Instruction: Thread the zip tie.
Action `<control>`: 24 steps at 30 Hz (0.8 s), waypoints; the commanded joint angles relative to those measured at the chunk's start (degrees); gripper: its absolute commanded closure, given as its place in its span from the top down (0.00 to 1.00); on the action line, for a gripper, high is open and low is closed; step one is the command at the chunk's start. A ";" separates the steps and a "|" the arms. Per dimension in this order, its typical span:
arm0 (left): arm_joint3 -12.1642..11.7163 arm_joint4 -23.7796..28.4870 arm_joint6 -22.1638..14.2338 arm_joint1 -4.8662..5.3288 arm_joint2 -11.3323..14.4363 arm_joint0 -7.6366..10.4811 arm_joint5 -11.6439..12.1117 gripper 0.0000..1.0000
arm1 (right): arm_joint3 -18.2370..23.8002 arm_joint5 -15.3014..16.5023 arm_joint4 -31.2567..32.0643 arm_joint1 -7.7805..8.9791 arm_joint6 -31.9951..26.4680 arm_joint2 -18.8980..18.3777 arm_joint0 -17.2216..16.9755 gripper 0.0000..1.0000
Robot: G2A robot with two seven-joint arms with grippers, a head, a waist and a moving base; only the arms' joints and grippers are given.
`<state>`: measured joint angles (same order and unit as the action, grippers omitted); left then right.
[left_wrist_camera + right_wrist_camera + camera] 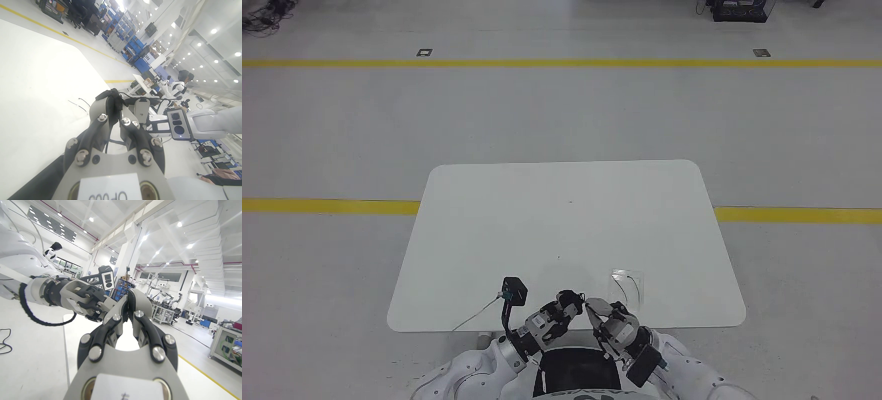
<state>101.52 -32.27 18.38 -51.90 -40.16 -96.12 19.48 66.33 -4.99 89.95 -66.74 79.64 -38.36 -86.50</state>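
A thin black zip tie [128, 279] sticks out past the tips of my right gripper [128, 306], which is shut on it, its small head at the far end. My left gripper [113, 102] is shut on the same zip tie [132, 96], whose strip runs off sideways toward the right gripper. In the top view the left gripper [569, 299] and the right gripper [593, 307] meet tip to tip just above the near edge of the white table [562, 210].
Loose zip ties [83, 107] lie on the table just beyond the grippers, two thin dark strips [628, 282] at the near right. A yellow floor line [322, 206] runs behind the table. Shelves, benches and other robots stand far off.
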 commanded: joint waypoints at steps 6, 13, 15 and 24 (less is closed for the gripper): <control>0.00 0.00 0.00 0.00 0.00 0.00 0.00 0.00 | 0.05 -0.87 -1.10 0.02 0.00 -1.03 -0.39 0.00; 0.00 0.00 0.00 0.00 0.00 0.00 0.00 0.00 | 1.27 2.65 -2.57 0.08 0.00 -2.54 -1.35 0.00; 0.00 0.00 0.00 0.00 0.00 0.00 0.00 0.00 | 1.34 3.20 -2.32 0.08 0.00 -2.84 -1.54 0.00; 0.00 0.00 0.00 0.00 0.00 0.00 0.00 0.00 | 0.74 3.82 -1.73 -0.24 0.00 -3.70 -1.87 0.00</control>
<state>101.52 -32.27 18.38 -51.90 -40.16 -96.12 19.48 67.06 -0.97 88.23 -66.96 79.64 -41.93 -88.33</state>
